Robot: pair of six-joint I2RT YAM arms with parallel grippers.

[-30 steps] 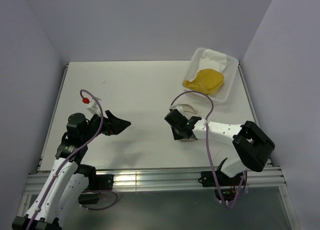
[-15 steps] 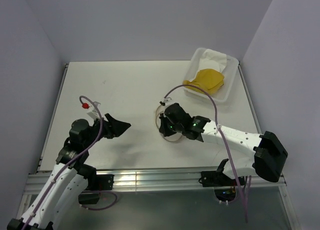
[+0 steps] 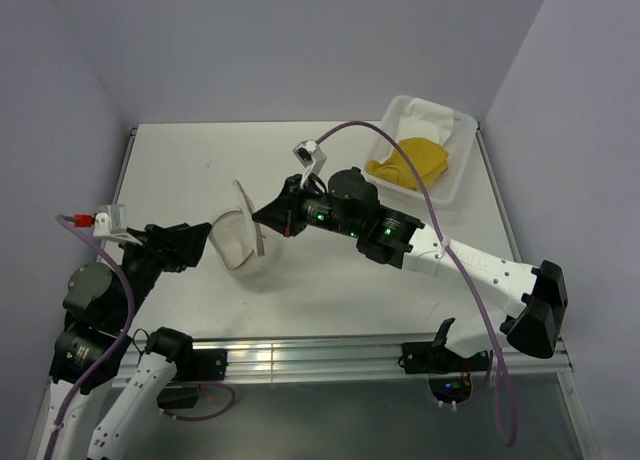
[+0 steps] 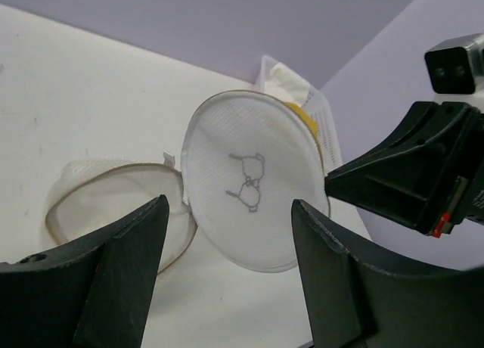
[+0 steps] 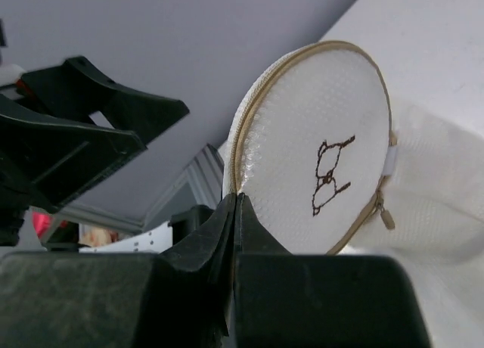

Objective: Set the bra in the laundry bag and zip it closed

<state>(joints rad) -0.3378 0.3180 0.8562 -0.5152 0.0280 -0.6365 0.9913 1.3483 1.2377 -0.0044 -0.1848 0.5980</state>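
Note:
The laundry bag (image 3: 238, 245) is a small round white mesh bag held up above the table, left of its centre, its circular lid (image 4: 249, 189) swung up on edge. The lid bears a small dark mark and a tan zipper rim (image 5: 257, 98). My right gripper (image 3: 263, 218) is shut on the lid's rim (image 5: 237, 200). My left gripper (image 3: 205, 242) stands open just left of the bag, its fingers (image 4: 128, 250) framing the lid without touching it. The yellow bra (image 3: 410, 160) lies in the white tray at the back right.
The white rectangular tray (image 3: 462, 155) holds the bra and a crumpled white cloth (image 3: 428, 115). The zipper pull (image 5: 386, 218) hangs at the lid's lower right edge. Purple walls close the table on three sides.
My right gripper has closed on the bag and carried it left from centre-right to left of centre, lifting the lid upright. My left arm drew back left and its jaws narrowed slightly.

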